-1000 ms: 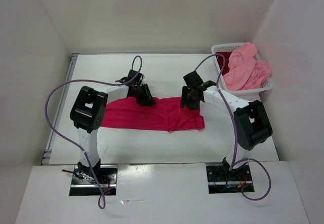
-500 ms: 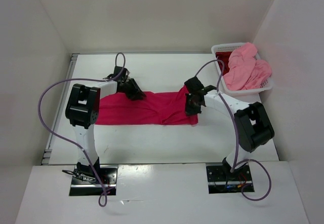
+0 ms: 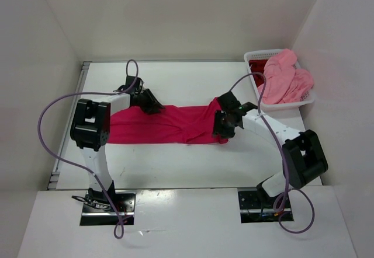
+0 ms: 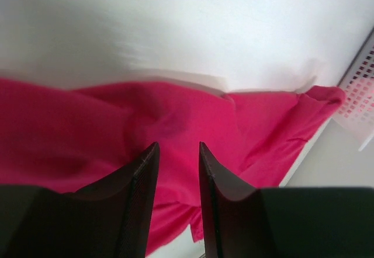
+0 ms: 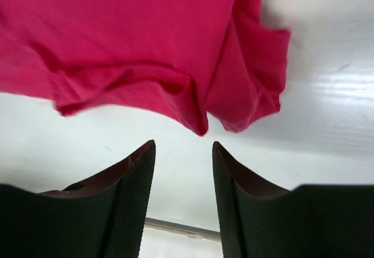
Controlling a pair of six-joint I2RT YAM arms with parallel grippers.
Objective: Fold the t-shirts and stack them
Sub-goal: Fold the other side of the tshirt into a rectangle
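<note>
The crimson-pink t-shirt (image 3: 169, 124) lies spread lengthwise across the middle of the table. My left gripper (image 3: 149, 102) is open at its back left edge, with its fingers over the cloth (image 4: 117, 129) and nothing between them (image 4: 178, 146). My right gripper (image 3: 224, 125) is open at the shirt's right end, with its tips over bare table (image 5: 183, 143) just short of the hem (image 5: 198, 124). The salmon pink t-shirt (image 3: 283, 77) is heaped in the basket. A bit of the dark red t-shirt (image 3: 258, 68) shows under it.
The white lattice basket (image 3: 308, 101) stands at the back right corner, and its wall shows in the left wrist view (image 4: 359, 91). White walls enclose the table on three sides. Purple cables loop above both arms.
The crimson-pink shirt has shifted left and toward the back and lies more stretched out. The left gripper moved left and back with it. The right arm's elbow swung out to the right.
</note>
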